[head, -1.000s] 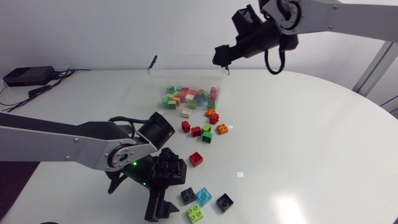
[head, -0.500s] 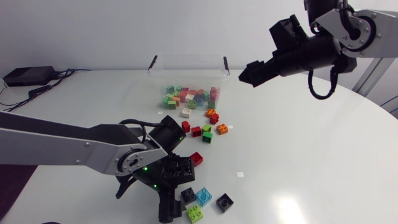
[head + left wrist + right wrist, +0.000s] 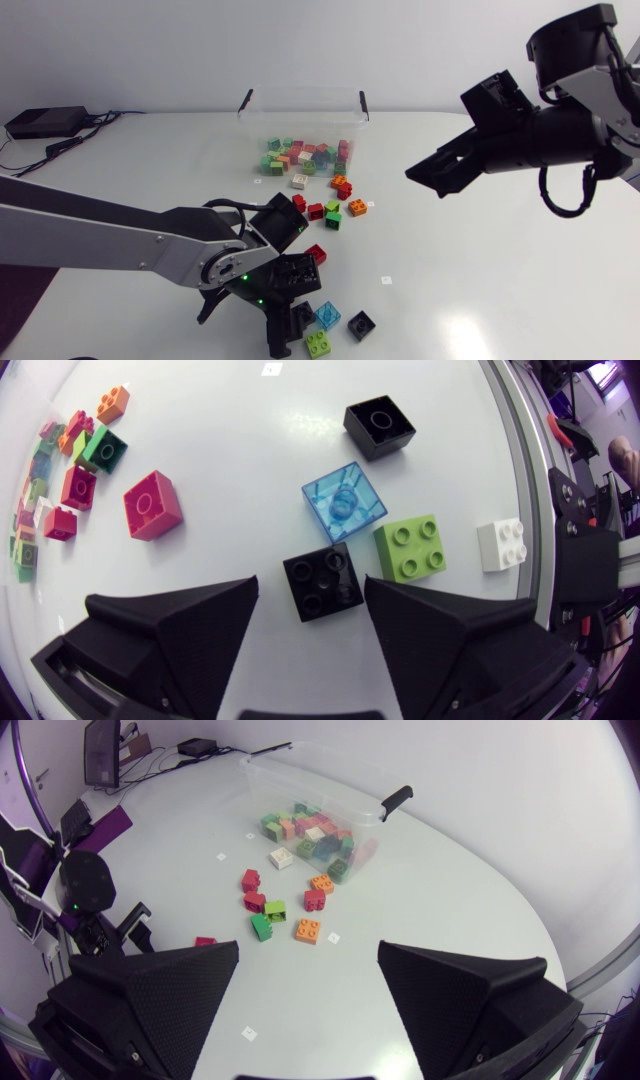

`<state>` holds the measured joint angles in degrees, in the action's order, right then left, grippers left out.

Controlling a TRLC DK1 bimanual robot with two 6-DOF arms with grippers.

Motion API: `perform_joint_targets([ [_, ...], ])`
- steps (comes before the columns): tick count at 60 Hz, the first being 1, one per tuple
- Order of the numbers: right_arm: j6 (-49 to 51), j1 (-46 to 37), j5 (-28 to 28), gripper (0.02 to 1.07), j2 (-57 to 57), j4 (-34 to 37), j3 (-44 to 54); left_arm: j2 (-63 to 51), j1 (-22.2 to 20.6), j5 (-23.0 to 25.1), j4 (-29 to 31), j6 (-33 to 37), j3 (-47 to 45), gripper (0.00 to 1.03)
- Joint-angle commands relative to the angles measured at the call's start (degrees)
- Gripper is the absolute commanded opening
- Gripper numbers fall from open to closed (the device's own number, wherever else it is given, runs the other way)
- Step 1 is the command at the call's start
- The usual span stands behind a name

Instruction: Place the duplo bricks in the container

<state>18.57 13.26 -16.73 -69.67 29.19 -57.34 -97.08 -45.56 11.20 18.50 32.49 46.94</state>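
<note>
Left pincer (image 3: 312,590) is held open, low over the table (image 3: 250,420). A black brick (image 3: 322,582) lies between its fingers (no grip from both sides is seen). A clear blue brick (image 3: 343,502) lies just ahead of it, and a lime brick (image 3: 410,547) lies ahead of one finger. Right pincer (image 3: 308,955) is held open, aloft. The container (image 3: 330,800), part-filled with bricks, is seen well ahead of it.

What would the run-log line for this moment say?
left arm: jaws open, black brick between | right arm: jaws open, empty | container: partly filled
</note>
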Motion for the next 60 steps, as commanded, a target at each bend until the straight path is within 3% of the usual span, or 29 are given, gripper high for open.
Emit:
perform_joint_targets([
  [1, 2.61, -0.34, -0.32, 1.02, 2.26, 1.40, 4.26, 0.22, -0.23, -0.39, -1.28, -2.17, -1.23, 0.41],
  [3, 3.76, -0.07, -0.32, 1.02, 3.14, 1.75, 5.66, 0.31, -0.32, -0.39, -1.89, -2.43, -1.76, 0.32],
  [6, 5.25, 0.54, -0.32, 1.00, 4.28, 2.36, 7.33, 0.49, -0.58, -0.39, -1.98, -2.43, -2.38, 0.27],
  [20, 8.94, 6.17, 0.21, 0.97, 7.00, 7.02, 12.25, 2.95, -2.87, -0.39, -1.98, -2.43, -6.24, 0.25],
  [28, 6.83, 13.64, 4.34, 0.97, 6.12, 7.55, 15.15, 4.35, -2.60, -0.39, -1.36, -2.26, -7.65, 0.25],
  [60, -5.82, 28.40, 9.44, 0.97, -11.01, 7.64, 13.75, 6.99, -0.05, -0.74, 3.03, -2.34, -9.76, 0.25],
])
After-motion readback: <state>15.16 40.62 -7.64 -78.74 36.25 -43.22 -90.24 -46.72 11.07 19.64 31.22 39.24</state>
